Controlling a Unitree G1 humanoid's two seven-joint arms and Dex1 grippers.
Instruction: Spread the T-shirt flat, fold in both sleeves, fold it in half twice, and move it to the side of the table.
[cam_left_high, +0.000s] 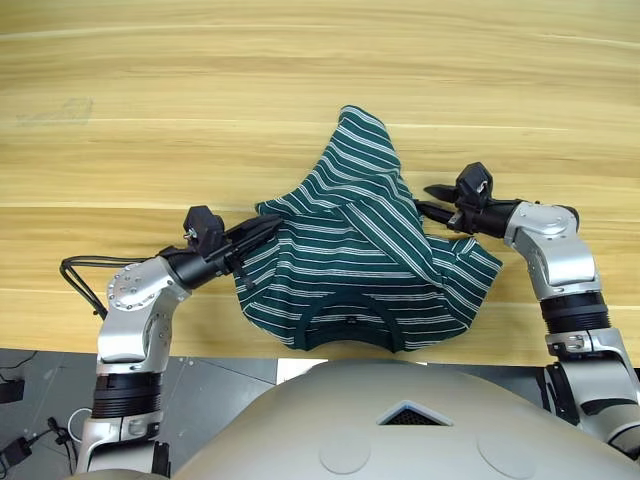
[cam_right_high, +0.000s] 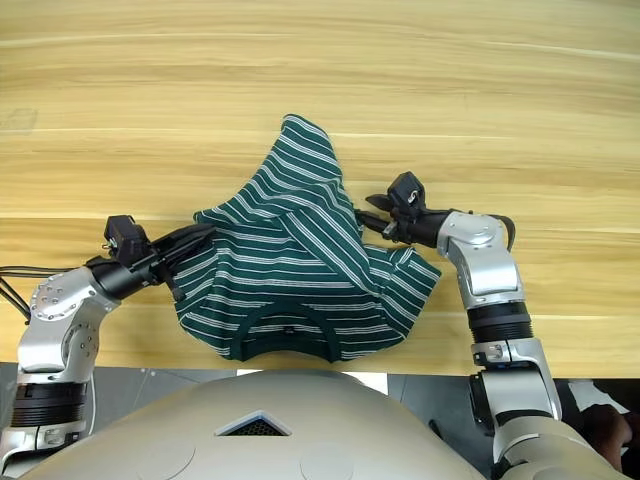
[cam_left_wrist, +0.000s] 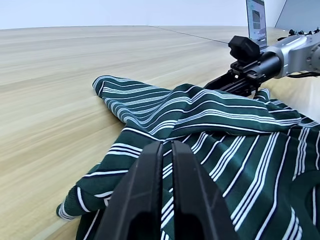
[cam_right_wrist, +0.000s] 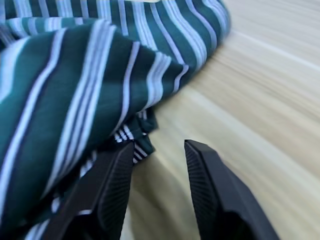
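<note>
Progress is slight: the T-shirt lies bunched at the near edge of the table, its far part twisted over itself. We judge the spreading unfinished, with the sleeves, both half-folds and the move to the side all left. Our left gripper sits at the shirt's left edge, fingers pressed together; whether cloth is pinched between them we cannot tell. Our right gripper, at the right edge, stands parted, one finger touching the striped cloth, holding nothing.

T-shirt: soft knit cloth, matt. Table: smooth wood grain w/ slight sheen.
</note>
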